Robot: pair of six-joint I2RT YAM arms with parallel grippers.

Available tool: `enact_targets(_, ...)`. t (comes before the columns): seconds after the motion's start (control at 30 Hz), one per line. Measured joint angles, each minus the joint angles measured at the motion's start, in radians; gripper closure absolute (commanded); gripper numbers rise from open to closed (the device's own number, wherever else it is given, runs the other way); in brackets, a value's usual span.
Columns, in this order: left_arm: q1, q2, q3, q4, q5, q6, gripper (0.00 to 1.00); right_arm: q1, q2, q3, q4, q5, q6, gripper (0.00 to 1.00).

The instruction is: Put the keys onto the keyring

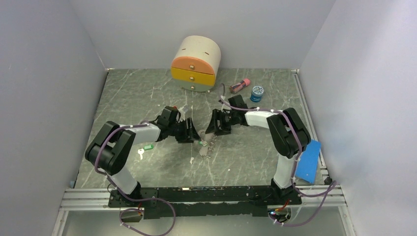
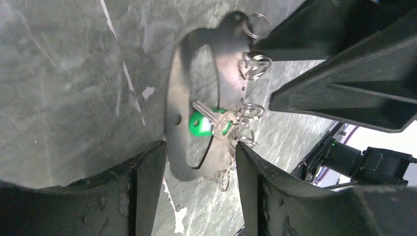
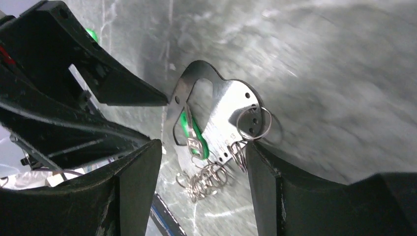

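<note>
Drawer box point(image 1: 195, 65) shut; contents seemingly hidden.

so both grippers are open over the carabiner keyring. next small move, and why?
Probably swing the left gripper back toward the loose green key lying near the left arm's elbow. One green key already hangs on the carabiner keyring, which lies flat on the table, and both grippers, right gripper included, stand open and empty, so nothing needs holding here.

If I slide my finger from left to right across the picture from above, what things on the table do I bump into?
Loose green key → left gripper → keyring → right gripper → pink tube → blue jar → blue board.
</note>
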Motion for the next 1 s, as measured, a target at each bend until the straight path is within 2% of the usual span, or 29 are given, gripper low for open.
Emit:
enact_targets(0.2,-0.004,-0.095,-0.106,0.038,-0.021,-0.048,0.38,0.095,0.079,0.089,0.02,-0.037,-0.002,0.33)
enact_targets(0.53,-0.006,-0.374,-0.163,-0.123,-0.256,-0.019,0.32,0.191,0.086,0.087,0.038,-0.055,0.015,0.32)
enact_targets(0.77,-0.006,-0.362,-0.177,-0.179,-0.269,-0.006,0.35,0.19,0.077,0.081,0.024,-0.043,0.003,0.32)
enact_targets(1.0,-0.011,-0.275,-0.232,-0.036,-0.138,-0.055,0.38,0.19,0.046,0.039,0.027,-0.045,0.003,0.32)
